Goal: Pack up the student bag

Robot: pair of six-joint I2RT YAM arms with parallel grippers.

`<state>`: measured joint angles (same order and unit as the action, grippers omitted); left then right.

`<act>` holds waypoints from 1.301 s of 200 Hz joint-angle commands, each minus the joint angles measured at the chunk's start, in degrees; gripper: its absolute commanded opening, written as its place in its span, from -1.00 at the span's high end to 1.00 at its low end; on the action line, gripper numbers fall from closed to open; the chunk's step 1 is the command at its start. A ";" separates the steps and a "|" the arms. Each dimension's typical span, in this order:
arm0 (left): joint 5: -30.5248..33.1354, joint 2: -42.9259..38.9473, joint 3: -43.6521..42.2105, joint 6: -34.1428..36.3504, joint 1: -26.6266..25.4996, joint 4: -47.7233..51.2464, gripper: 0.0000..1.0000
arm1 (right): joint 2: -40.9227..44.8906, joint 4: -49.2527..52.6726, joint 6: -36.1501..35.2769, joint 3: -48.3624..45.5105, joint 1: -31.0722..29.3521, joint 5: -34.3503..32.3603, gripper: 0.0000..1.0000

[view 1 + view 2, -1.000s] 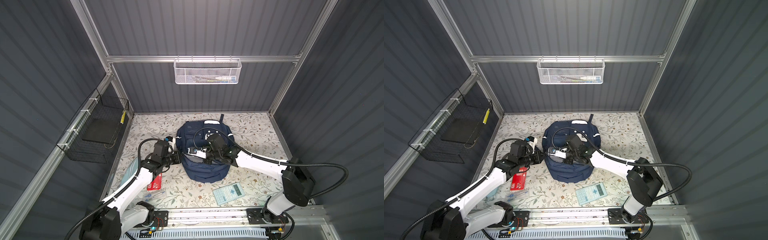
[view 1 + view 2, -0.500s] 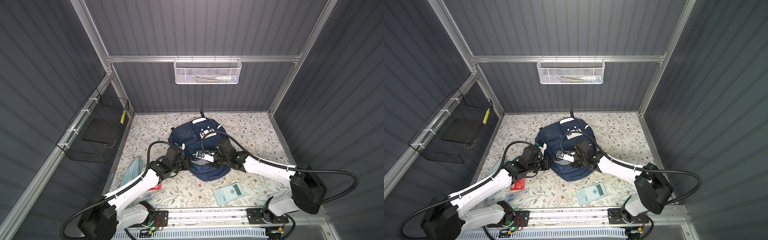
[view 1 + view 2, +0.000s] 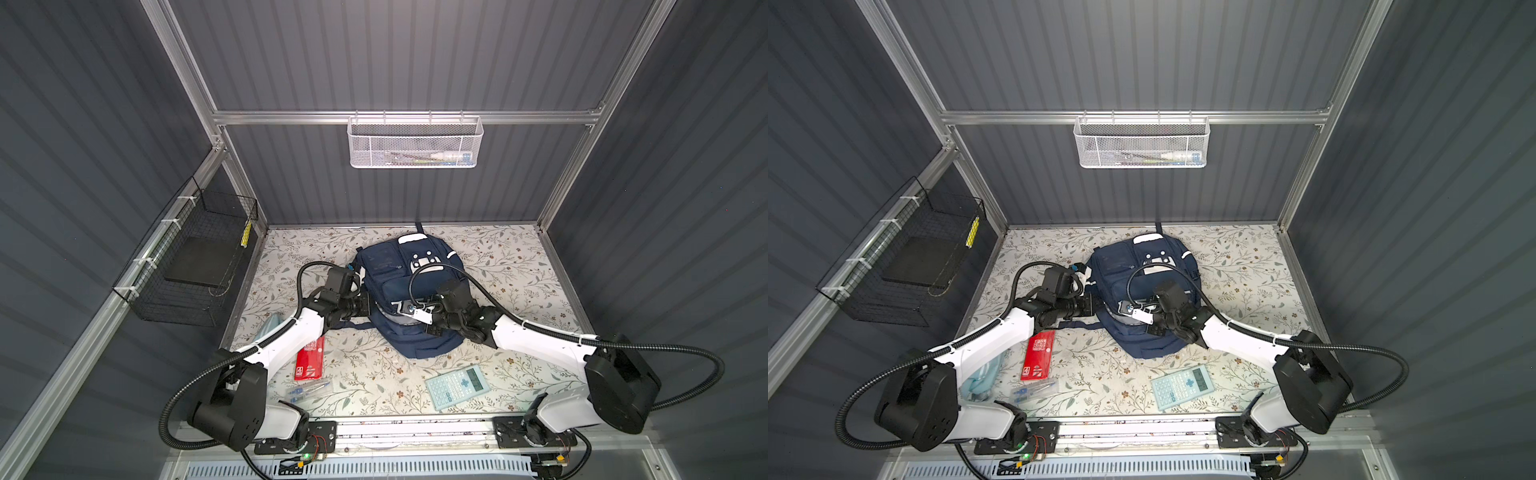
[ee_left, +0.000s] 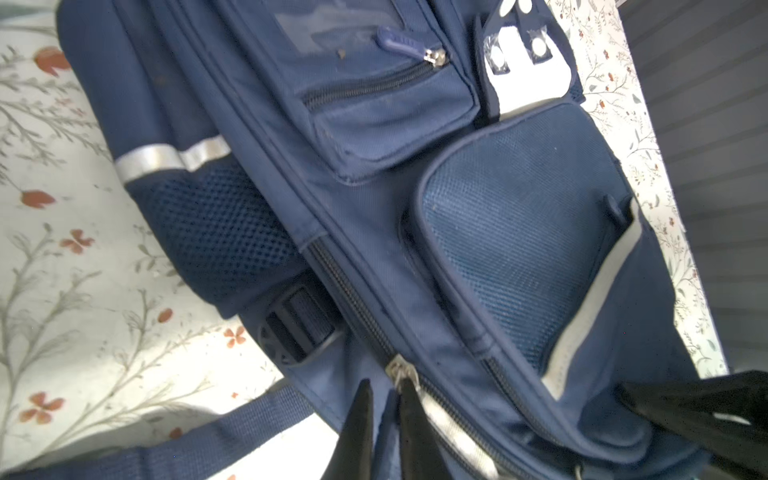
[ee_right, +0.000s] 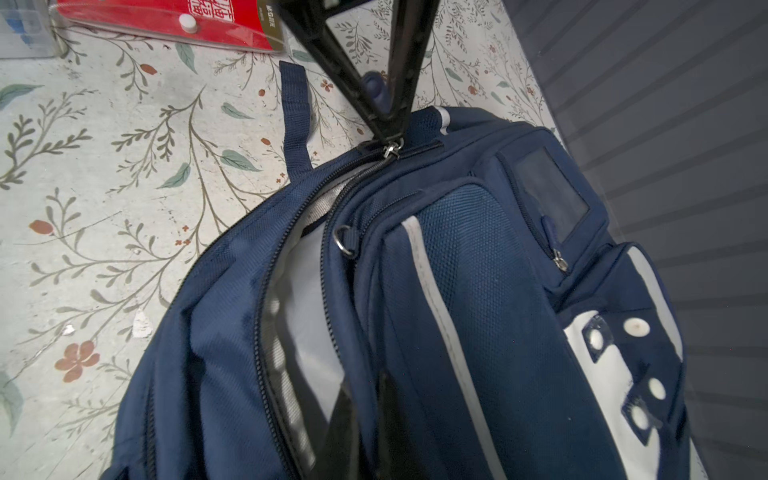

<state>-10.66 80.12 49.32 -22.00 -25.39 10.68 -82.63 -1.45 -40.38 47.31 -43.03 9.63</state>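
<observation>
The student bag [image 3: 409,286] lies on its back in the middle of the floral table [image 3: 519,266], pockets upward, its zipped top end towards the near edge. My judgement is that it lies this way so both arms can reach its mouth.

The left arm comes in low from the near left, its forearm sloping towards the far right and its wrist level at the bag's left side. The right arm reaches low from the near right, its wrist bent over the bag's near end and pointing left.

The main opening [image 5: 307,311] gapes partway and shows pale lining. The calculator [image 3: 457,386], red pouch [image 3: 309,363] and clear case [image 3: 307,390] lie near the front edge, not yet packed.

The right gripper [image 5: 368,415] is pressed together, apparently on the front lip [image 5: 332,291] of the opening, probably to steady the fabric.

The left gripper [image 5: 390,135] has its fingers drawn almost together, pinching the zipper pull [image 4: 401,370] at the left end of the opening. The zip looks partly unzipped.
</observation>
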 commanded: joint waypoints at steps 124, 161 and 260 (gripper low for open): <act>15.38 -4.36 10.20 0.95 7.53 23.55 -0.69 | 4.51 6.92 29.47 4.37 -6.80 -15.87 -0.21; 11.94 -11.09 1.77 -5.49 9.01 29.27 -0.82 | -2.59 9.70 57.02 13.14 -8.60 -2.95 -0.42; 18.70 -14.89 -15.28 -13.75 10.18 20.60 -0.80 | -20.30 5.91 65.89 19.83 -14.72 15.67 -0.36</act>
<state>8.80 64.49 36.49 -33.74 -15.64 36.99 -103.81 5.30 23.64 66.87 -57.65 21.06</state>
